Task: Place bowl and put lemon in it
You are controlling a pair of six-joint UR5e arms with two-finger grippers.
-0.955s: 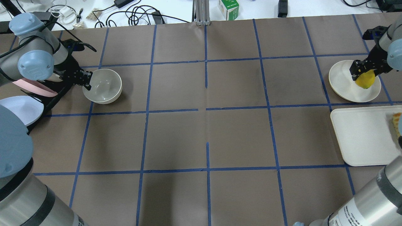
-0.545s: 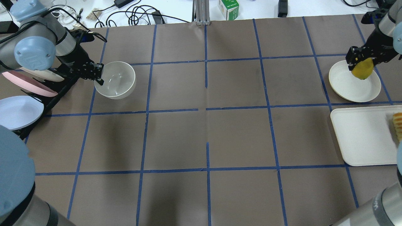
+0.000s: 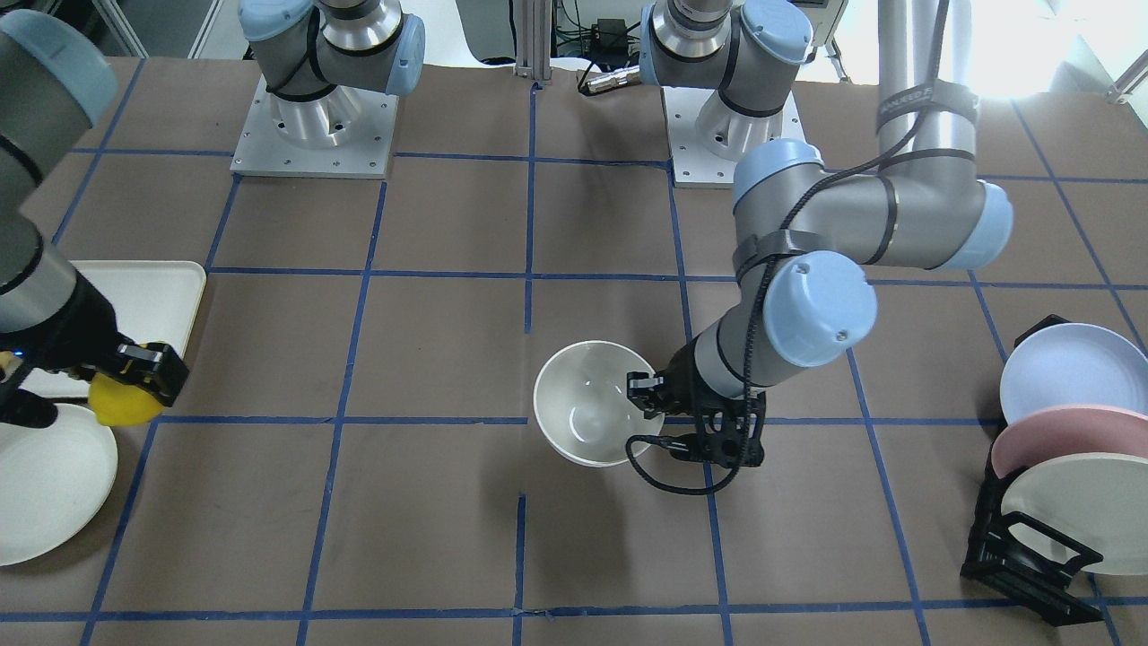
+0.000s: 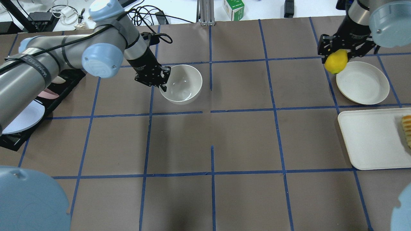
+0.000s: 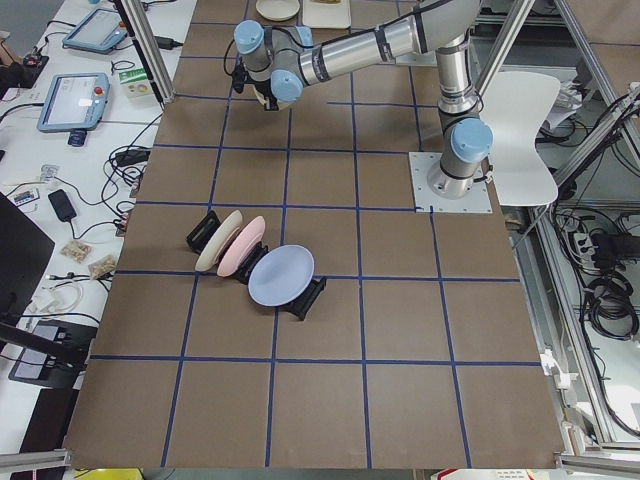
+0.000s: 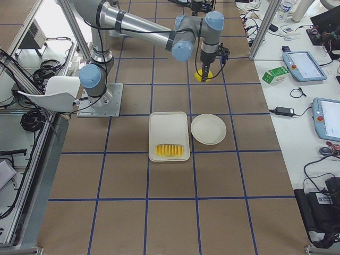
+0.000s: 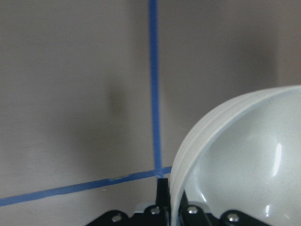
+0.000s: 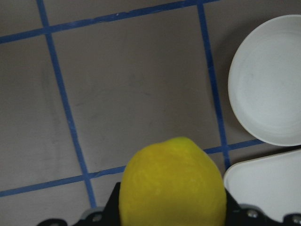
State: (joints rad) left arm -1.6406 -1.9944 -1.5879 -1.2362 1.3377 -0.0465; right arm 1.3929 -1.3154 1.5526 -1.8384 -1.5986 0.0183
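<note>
The deep off-white bowl (image 4: 181, 84) hangs above the table near its middle, held by its left rim. My left gripper (image 4: 162, 82) is shut on that rim. The bowl also shows in the front view (image 3: 587, 414) and in the left wrist view (image 7: 244, 160). My right gripper (image 4: 335, 57) is shut on the yellow lemon (image 4: 336, 62) and holds it in the air just left of the flat plate (image 4: 362, 82). The lemon fills the bottom of the right wrist view (image 8: 172, 184) and shows in the front view (image 3: 124, 403).
A white tray (image 4: 372, 138) with a ridged piece of bread lies at the right edge. A black rack (image 3: 1031, 547) with upright plates (image 3: 1067, 435) stands at the left side of the table. Cables and a green box (image 4: 233, 9) lie beyond the far edge.
My left gripper has carried the bowl rightward toward the table's middle. My right gripper has lifted the lemon off the flat plate and moved it left past the plate's edge.
</note>
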